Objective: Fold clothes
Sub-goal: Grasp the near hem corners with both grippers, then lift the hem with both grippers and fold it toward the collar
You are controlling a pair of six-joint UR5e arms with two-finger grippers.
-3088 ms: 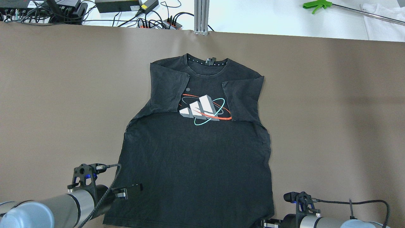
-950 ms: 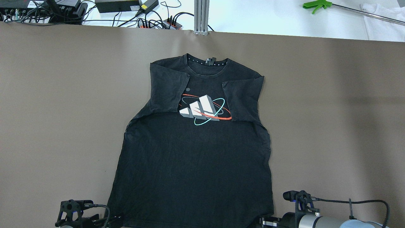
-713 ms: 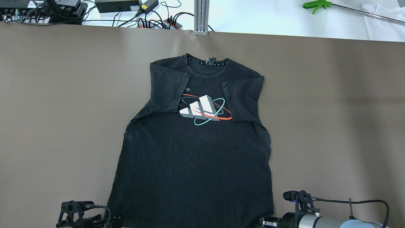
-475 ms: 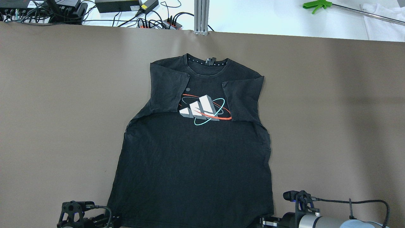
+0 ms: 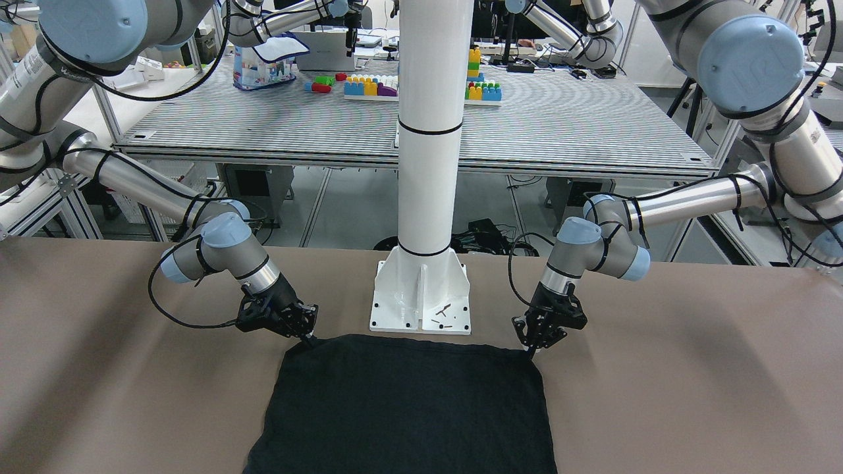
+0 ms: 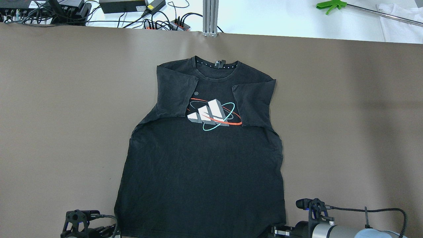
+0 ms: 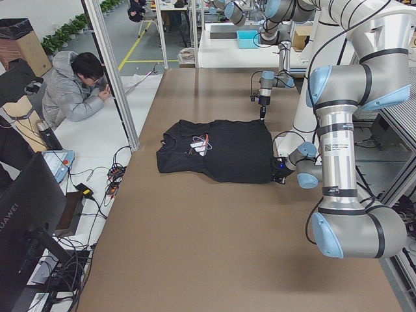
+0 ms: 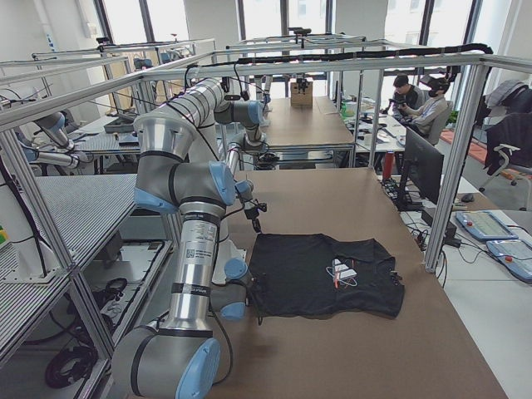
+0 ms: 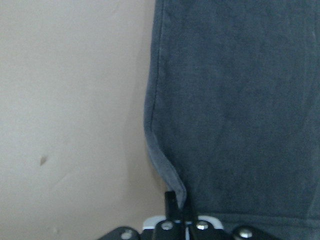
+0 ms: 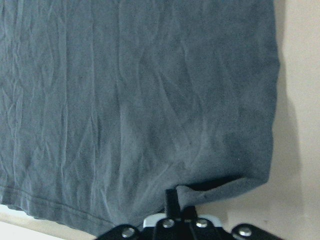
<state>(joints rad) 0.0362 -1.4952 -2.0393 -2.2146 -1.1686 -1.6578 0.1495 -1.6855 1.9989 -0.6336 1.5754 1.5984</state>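
Front view: the left tool (image 5: pixel 531 347) and right tool (image 5: pixel 307 338) sit at the hem corners of the shirt (image 5: pixel 408 401), which lies flat on the counter (image 5: pixel 691 395). Overhead, the left has just come down to its corner. The wrist views show the right pinched tight onto the hem and the left still closing, so the lift looks almost ready.

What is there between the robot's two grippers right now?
The front-facing view shows the hem of the black T-shirt running from the left gripper to the right gripper, the right pinching a corner and the left closing on the other. The white base plate sits just behind it.
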